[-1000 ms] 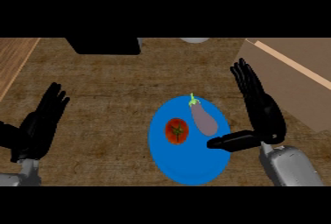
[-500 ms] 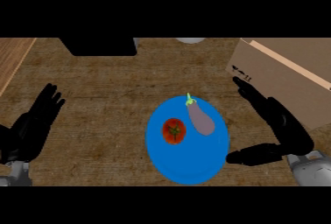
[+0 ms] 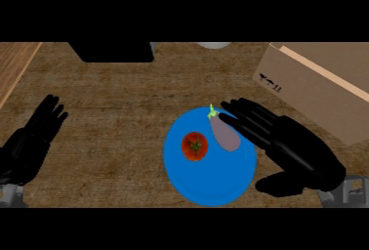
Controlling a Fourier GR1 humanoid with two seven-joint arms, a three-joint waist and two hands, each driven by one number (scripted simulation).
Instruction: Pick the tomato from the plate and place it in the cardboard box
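Observation:
A red tomato (image 3: 194,146) lies on the left half of a blue plate (image 3: 209,185) in the middle of the counter. A purple eggplant (image 3: 225,135) with a green stem lies beside it on the plate. My right hand (image 3: 292,149) hovers over the plate's right edge, open, its straight fingers pointing up-left and reaching over the eggplant. It does not touch the tomato. The cardboard box (image 3: 317,93) stands at the upper right. At the left edge my left hand (image 3: 32,141) rests open with its fingers up.
A dark block (image 3: 115,51) sits at the counter's back, with a pale round object (image 3: 214,45) to its right. A lighter wooden strip (image 3: 14,68) runs along the far left.
My right hand has tilted down and swung left from beside the plate to over its right edge and the eggplant. The view has shifted, showing more of the box. Tomato unmoved.

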